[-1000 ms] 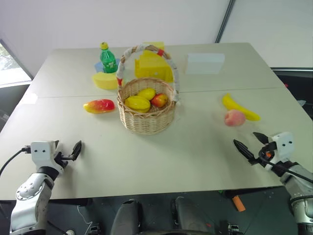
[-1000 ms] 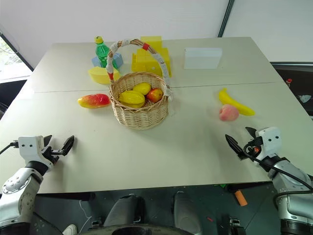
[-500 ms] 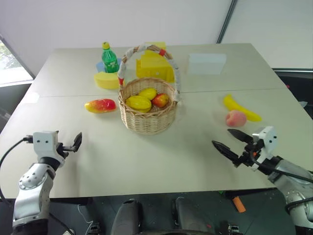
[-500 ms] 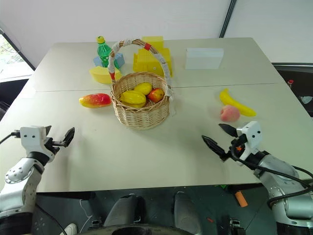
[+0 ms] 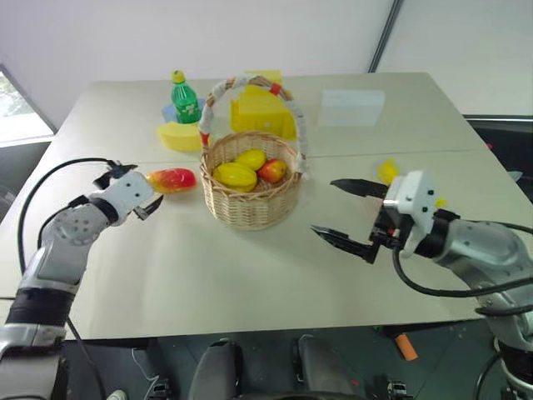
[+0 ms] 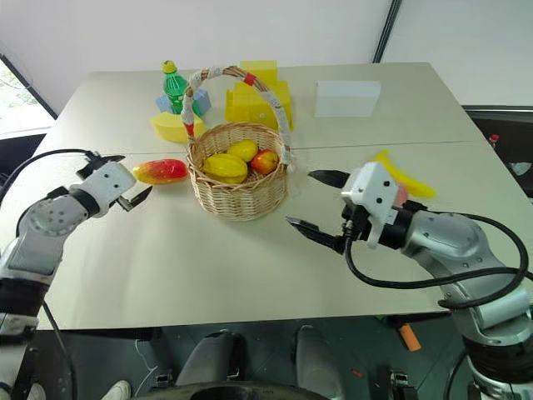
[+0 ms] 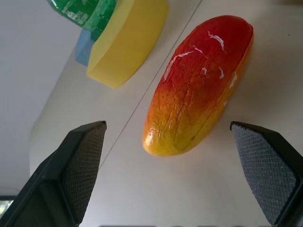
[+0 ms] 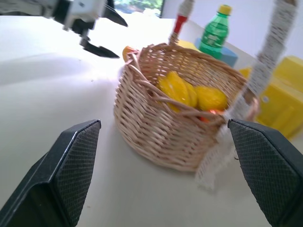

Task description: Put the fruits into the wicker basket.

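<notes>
Left tool (image 6: 119, 179) is seen spread wide, nothing gripped; the red-and-yellow mango (image 6: 160, 171) lies just ahead of it on the table (image 6: 208, 267), apart from both fingers. Mango skin is shown glossy, red fading to orange-yellow at one end, with a fine crackle texture. Right tool (image 6: 321, 207) is likewise spread wide and empty, aimed at the wicker basket (image 6: 237, 187), which sits well ahead of it between the two tools. Basket is woven tan, with a tall arched handle wrapped in white cloth with red bands; two yellow lemon-like fruits (image 6: 225, 167) and a red apple (image 6: 265, 161) are seen inside. Banana (image 6: 408, 182) lies behind the right tool's wrist, partly covered by it; only a sliver of the pink peach (image 6: 400, 197) is made out there. Beyond the left tool, a pale yellow wedge (image 6: 171, 127) and a green bottle (image 6: 174, 87) are seen, the bottle cut off in the left wrist view.
</notes>
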Action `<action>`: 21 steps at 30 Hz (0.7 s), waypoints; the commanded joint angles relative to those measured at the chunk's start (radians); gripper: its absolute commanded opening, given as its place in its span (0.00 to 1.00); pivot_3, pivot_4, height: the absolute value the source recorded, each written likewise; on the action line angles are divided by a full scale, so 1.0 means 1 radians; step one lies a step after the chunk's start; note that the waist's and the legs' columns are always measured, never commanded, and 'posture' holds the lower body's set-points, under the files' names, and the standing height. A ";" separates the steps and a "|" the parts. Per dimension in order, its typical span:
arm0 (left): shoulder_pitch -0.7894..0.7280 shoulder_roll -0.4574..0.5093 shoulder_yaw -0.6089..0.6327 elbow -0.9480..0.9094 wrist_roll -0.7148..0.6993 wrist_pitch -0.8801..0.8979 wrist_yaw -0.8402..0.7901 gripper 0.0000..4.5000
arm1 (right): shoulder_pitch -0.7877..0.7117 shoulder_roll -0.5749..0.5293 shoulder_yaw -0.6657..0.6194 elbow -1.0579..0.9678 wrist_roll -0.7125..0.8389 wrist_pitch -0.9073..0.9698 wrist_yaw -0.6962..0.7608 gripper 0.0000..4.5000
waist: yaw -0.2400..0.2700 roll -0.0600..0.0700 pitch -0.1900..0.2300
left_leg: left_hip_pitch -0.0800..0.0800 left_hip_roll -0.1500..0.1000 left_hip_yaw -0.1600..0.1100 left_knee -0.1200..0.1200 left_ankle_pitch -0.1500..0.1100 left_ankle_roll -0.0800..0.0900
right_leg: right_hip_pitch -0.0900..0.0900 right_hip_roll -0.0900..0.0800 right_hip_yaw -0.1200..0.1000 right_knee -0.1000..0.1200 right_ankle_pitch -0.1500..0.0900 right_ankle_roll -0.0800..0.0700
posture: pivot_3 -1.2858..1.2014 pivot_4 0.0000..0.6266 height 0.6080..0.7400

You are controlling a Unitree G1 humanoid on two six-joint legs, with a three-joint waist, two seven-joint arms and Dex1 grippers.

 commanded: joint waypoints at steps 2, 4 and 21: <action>-0.112 -0.009 -0.046 0.088 0.049 -0.026 -0.021 1.00 | -0.019 -0.012 0.008 -0.021 -0.017 -0.026 0.017 1.00 | 0.000 -0.001 0.001 | -0.005 -0.002 0.000 0.002 0.000 0.000 | -0.005 0.001 -0.001 0.001 0.001 0.002 | 0.52 0.24 1.00; -0.158 -0.027 -0.066 0.137 0.066 -0.032 -0.016 1.00 | -0.023 -0.011 0.017 -0.025 -0.024 -0.029 0.022 1.00 | 0.000 -0.002 0.001 | -0.005 -0.003 0.000 0.004 0.000 0.000 | -0.005 0.001 -0.001 0.002 0.001 0.003 | 0.52 0.24 1.00; -0.306 -0.075 -0.119 0.361 0.128 -0.083 0.016 0.37 | -0.035 0.038 0.100 -0.032 -0.082 -0.055 -0.001 1.00 | -0.001 -0.004 0.002 | -0.005 -0.004 0.000 0.015 -0.001 0.002 | 0.001 0.003 -0.001 0.004 0.004 0.008 | 0.52 0.24 1.00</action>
